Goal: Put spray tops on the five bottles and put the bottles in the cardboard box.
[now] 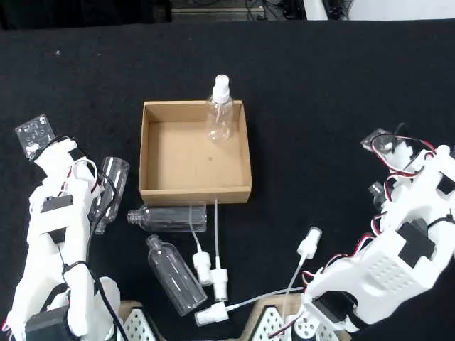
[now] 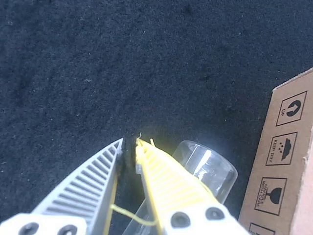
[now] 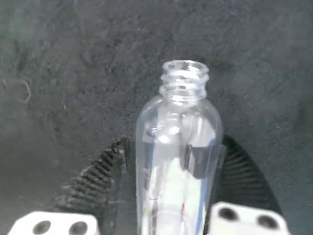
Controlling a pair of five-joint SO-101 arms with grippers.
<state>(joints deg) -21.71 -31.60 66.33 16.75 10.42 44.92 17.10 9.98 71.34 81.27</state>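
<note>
My left gripper [image 2: 131,146] is shut with nothing in it, low over the black mat. A clear uncapped bottle [image 2: 208,169] lies right beside its yellow finger; from above that bottle [image 1: 111,186] lies left of the cardboard box [image 1: 195,192], next to the left gripper [image 1: 91,192]. My right gripper [image 3: 173,147] is closing on another clear bottle [image 3: 178,147] with a bare threaded neck, at the right side [image 1: 377,193]. One bottle with a white spray top [image 1: 220,110] stands at the box's far wall. Two uncapped bottles [image 1: 168,217] [image 1: 175,275] lie in front of the box.
Several loose white spray tops with long tubes lie in front of the box [image 1: 202,264] [image 1: 220,283] [image 1: 212,314] [image 1: 309,244]. The box's side shows printed symbols [image 2: 283,147]. Arm bases stand at the front edge [image 1: 277,323].
</note>
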